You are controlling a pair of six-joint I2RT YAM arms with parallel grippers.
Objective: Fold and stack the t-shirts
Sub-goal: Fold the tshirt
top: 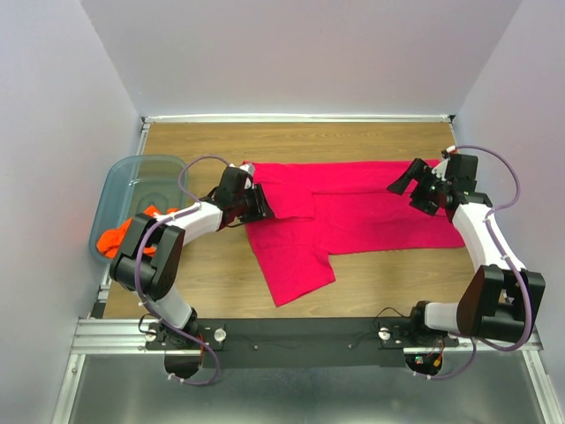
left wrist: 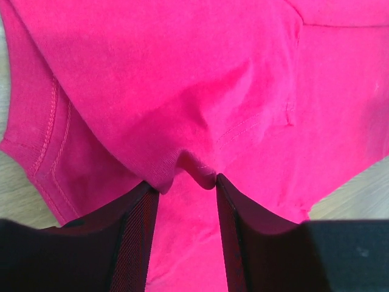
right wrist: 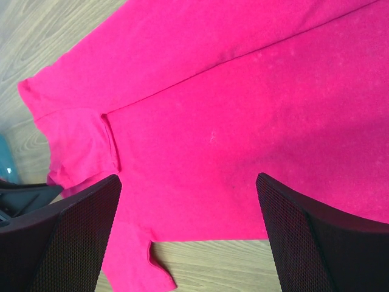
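Magenta t-shirt (top: 353,216) lies spread on the wooden table (top: 221,283). The left gripper (left wrist: 185,182) is half-shut around its puckered edge (firm hold unclear), and the right gripper (right wrist: 188,179) is wide and empty. Pinch both layers fully before lifting.

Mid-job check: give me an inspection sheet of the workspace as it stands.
Surface: wooden table, flat.
Job's things: pink t-shirt spread out mid-table; orange t-shirt bunched at the bin's near end.
Clutter: blue-grey bin at the left edge.
Grippers: left gripper part closed around a pink fold, grip uncertain; right gripper open above the pink t-shirt.
Cables: cables loop free off each arm.
Surroundings: white walls on three sides.
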